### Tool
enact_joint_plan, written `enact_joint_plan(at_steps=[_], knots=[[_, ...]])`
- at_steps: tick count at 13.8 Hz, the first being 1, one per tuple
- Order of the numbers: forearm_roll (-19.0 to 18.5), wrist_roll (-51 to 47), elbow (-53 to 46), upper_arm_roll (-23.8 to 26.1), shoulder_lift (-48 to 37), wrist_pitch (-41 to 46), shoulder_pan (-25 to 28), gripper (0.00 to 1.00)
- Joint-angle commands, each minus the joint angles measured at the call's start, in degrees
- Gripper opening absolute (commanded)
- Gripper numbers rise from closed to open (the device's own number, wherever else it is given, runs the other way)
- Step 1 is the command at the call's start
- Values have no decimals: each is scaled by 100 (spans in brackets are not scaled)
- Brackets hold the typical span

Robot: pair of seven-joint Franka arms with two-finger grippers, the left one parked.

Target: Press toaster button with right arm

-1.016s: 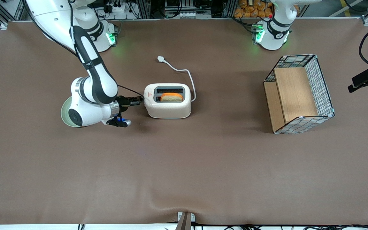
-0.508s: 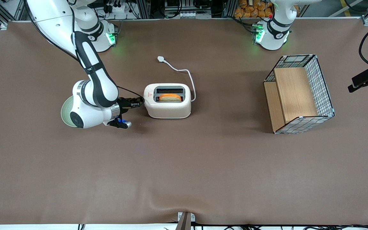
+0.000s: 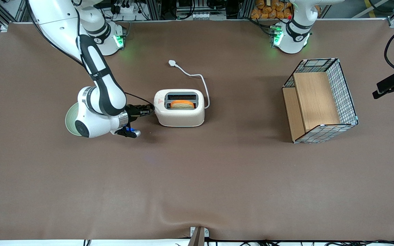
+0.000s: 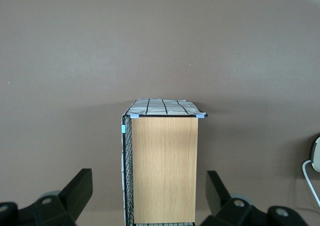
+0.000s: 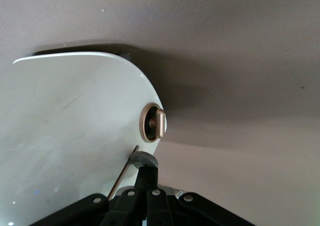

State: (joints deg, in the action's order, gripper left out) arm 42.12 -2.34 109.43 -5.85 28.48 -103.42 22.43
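Right arm (image 3: pixel 97 82): glossy white shells, black joint bands, round grey end cap, silver wrist ring, thin black cable along the links, green base light. Gripper (image 3: pixel 148 109): small, black, silver screws, blue-lit module beside it.

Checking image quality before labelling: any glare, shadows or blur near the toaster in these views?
Front view: even light, sharp; green base LEDs tint the cloth; the right arm throws a soft shadow by the toaster. Right wrist view: soft sheen on the toaster wall, dark shadow on the cloth beside it; the gripper, shut, sits at the toaster button. Left wrist view: flat light, no glare on the basket.
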Motion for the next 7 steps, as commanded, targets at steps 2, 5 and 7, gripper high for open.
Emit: enact_joint_plan(at_steps=[2,5,7], knots=[[59,-39,-395,-170,88,426,-37,6],[-28,-13,-598,-460,-9,788,-37,32],[-99,-21,-607,-584,-149,815,-37,90]])
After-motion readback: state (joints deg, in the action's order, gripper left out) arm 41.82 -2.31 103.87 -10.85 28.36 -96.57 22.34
